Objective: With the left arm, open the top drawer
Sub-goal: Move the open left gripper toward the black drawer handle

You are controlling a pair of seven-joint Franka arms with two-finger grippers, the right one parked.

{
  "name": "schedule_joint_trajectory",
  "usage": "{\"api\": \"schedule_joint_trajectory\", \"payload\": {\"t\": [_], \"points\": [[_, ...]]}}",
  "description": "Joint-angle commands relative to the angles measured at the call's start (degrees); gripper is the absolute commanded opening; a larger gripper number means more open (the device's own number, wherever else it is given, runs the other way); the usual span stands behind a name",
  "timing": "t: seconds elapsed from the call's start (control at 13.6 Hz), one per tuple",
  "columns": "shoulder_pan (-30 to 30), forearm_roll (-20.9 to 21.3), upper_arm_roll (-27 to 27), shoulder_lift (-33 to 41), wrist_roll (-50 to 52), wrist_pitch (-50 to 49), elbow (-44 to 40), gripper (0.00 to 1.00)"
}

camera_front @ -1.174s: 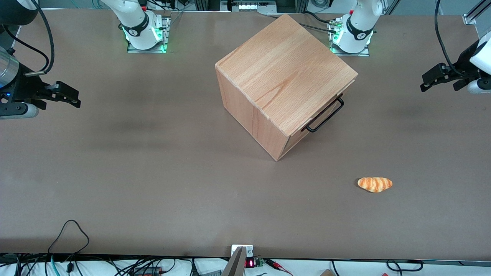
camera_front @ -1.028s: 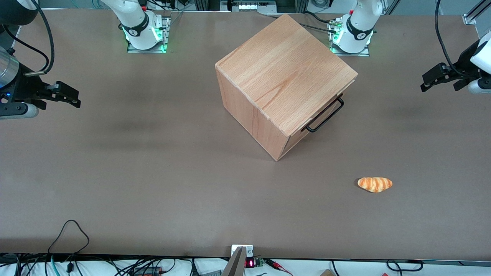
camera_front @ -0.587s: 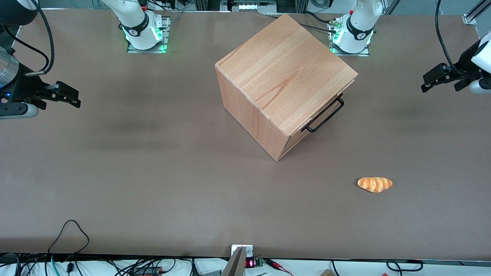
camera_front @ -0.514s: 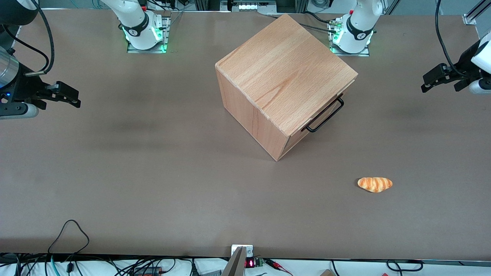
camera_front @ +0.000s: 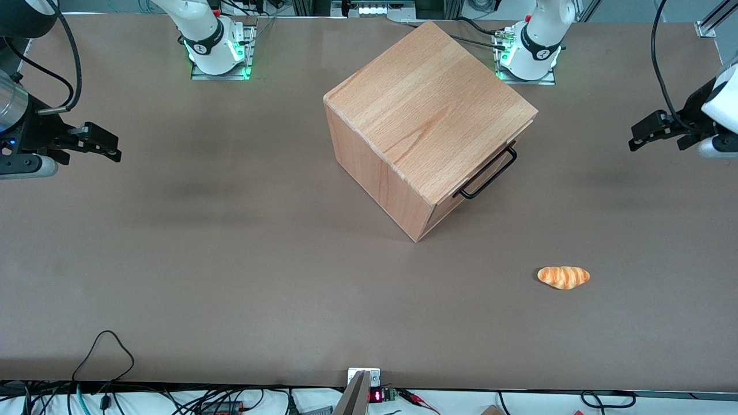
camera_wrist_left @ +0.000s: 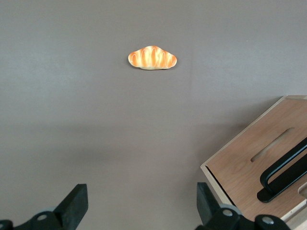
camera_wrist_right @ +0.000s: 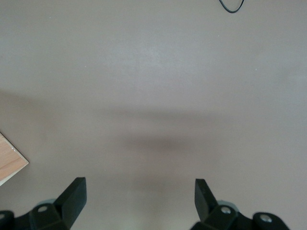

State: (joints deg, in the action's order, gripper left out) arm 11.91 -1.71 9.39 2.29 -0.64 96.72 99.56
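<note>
Top drawer: you see light beech wood, a flat front panel, shut flush in the cube cabinet.
Handle: thin black wire, U-shaped, sticking out from your drawer front, nothing touching it.
Left arm: glossy white, up toward the working arm's end of the table.
Gripper: black, fingers spread wide, hovering well apart from your handle.

My gripper hangs above the table at the working arm's end, fingers spread, well apart from the cabinet. The top drawer sits closed. The croissant lies nearer the front camera.
</note>
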Motion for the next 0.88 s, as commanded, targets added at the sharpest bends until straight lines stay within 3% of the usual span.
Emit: {"api": "schedule_joint_trajectory", "payload": {"t": [0.0, 0.37, 0.81], "points": [[-0.3, -2.0, 1.9, -5.2, -2.2, 3.7, -2.6, 1.0], [-1.6, -3.4, 5.4, -8.6, -17.4, 8.3, 0.3, 1.0], [-4.3, -12.1, 8.8, -10.3, -27.7, 14.6, 6.9, 1.0]]}}
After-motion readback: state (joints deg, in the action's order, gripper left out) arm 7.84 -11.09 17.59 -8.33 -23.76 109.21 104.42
